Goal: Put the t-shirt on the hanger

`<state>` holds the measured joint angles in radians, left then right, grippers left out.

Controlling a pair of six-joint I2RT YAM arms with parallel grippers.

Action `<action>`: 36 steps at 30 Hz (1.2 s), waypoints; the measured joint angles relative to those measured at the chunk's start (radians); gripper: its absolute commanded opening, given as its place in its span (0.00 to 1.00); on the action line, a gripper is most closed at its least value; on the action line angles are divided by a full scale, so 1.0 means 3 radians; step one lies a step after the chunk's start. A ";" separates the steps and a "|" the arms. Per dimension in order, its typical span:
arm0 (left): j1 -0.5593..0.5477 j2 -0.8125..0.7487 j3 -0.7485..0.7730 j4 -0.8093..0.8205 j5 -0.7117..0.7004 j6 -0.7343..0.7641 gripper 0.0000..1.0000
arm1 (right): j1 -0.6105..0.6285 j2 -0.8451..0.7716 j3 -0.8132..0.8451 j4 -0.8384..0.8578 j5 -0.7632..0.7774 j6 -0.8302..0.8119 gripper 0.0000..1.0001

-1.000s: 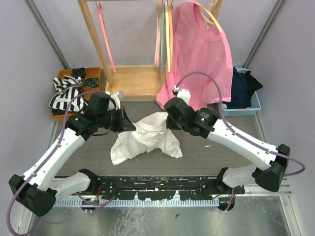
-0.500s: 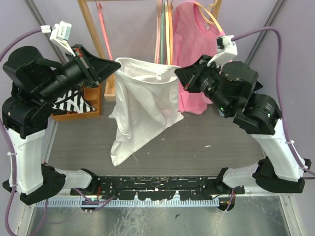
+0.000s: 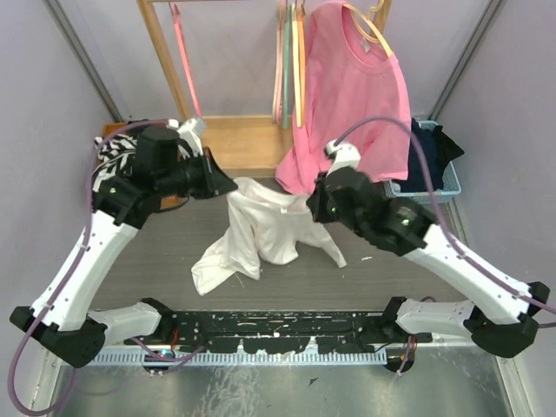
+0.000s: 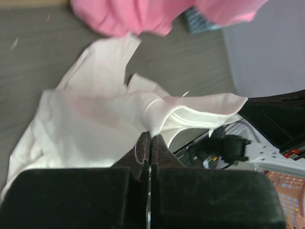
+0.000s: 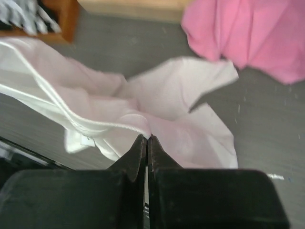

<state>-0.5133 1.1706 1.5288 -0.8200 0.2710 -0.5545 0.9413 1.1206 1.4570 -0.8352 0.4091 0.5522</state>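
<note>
So the left gripper (image 3: 231, 185) and right gripper (image 3: 311, 205) both pinch the t-shirt (image 3: 261, 233) tight, but it is not on the hanger (image 3: 300, 80) yet.

We see the wooden rack (image 3: 165, 69) cut off at twelve o'clock, the hooks of its hangers (image 3: 288, 61) lost. At ten o'clock, the left arm (image 3: 95, 252) hides part of the striped cloth (image 3: 104, 152). In the right wrist view the t-shirt (image 5: 167, 95) is blurred.

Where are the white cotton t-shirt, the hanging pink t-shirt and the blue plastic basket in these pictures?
white cotton t-shirt (image 3: 271, 233): overhead view, on its crumpled middle.
pink t-shirt (image 3: 352, 87): overhead view, on the chest area.
blue plastic basket (image 3: 441, 193): overhead view, on its near wall.
</note>
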 measured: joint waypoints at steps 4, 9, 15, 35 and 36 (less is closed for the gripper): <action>-0.0010 -0.0048 -0.0707 0.0013 -0.0090 -0.0033 0.00 | -0.0038 0.0127 -0.0875 0.0116 -0.0151 0.0037 0.01; -0.0076 -0.0136 -0.1417 0.0155 -0.0229 -0.0132 0.00 | -0.0374 0.0486 -0.1395 0.0553 -0.0525 0.0033 0.01; -0.0408 -0.0102 -0.2015 0.0443 -0.0378 -0.0355 0.00 | -0.0614 0.0811 -0.1691 0.0965 -0.0937 -0.0014 0.02; -0.0736 -0.0488 -0.2275 0.0782 -0.0632 -0.0484 0.00 | -0.0336 -0.0421 -0.1207 0.0706 -0.1287 0.0160 0.53; -0.0736 -0.0488 -0.2275 0.0781 -0.0623 -0.0482 0.00 | -0.0336 -0.0373 -0.1012 0.0617 -0.1212 0.0156 0.54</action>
<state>-0.7341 1.0241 0.8463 -0.5858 0.0841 -0.6991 0.8406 1.0088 1.1534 -0.6502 0.0456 0.5991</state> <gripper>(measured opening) 0.013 0.514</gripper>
